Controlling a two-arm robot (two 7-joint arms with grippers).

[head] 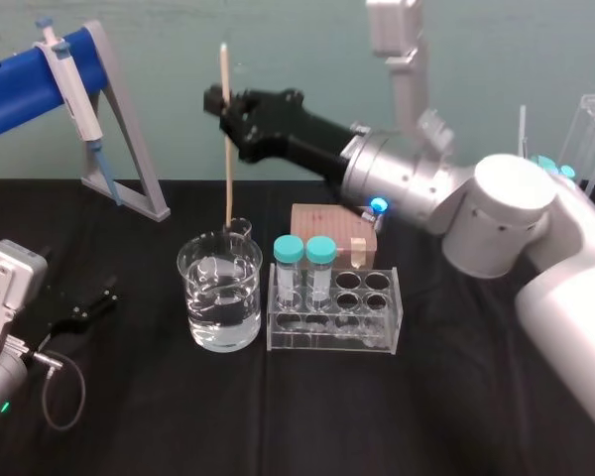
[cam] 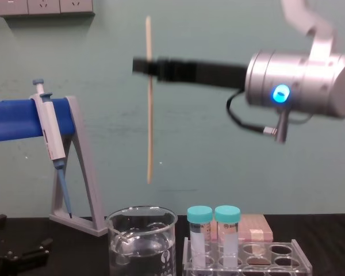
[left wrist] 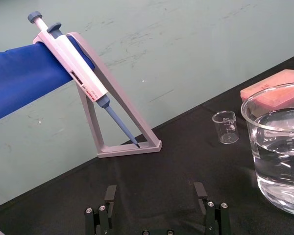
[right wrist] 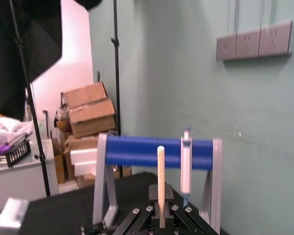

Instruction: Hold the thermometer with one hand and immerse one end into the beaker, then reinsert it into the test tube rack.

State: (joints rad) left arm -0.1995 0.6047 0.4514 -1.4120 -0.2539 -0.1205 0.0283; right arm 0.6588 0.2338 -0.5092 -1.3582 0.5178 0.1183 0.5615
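Observation:
My right gripper [head: 223, 104] is shut on the thermometer [head: 225, 149], a thin cream rod that it holds upright near its upper part. In the chest view the thermometer [cam: 149, 115] hangs in the air, and its lower tip is a little above the rim of the beaker [cam: 141, 238]. The beaker [head: 218, 297] holds water and stands just left of the clear test tube rack [head: 327, 337]. Two teal-capped tubes [head: 304, 263] stand in the rack's left holes. My left gripper [head: 104, 297] rests open on the table at the near left, apart from everything.
A grey-blue pipette [head: 74, 84] hangs on the grey-and-blue stand [head: 134, 164] at the back left. A small empty beaker [head: 240, 228] and a pinkish box [head: 332, 233] sit behind the beaker and the rack. Clear racks [head: 585, 139] stand at the far right.

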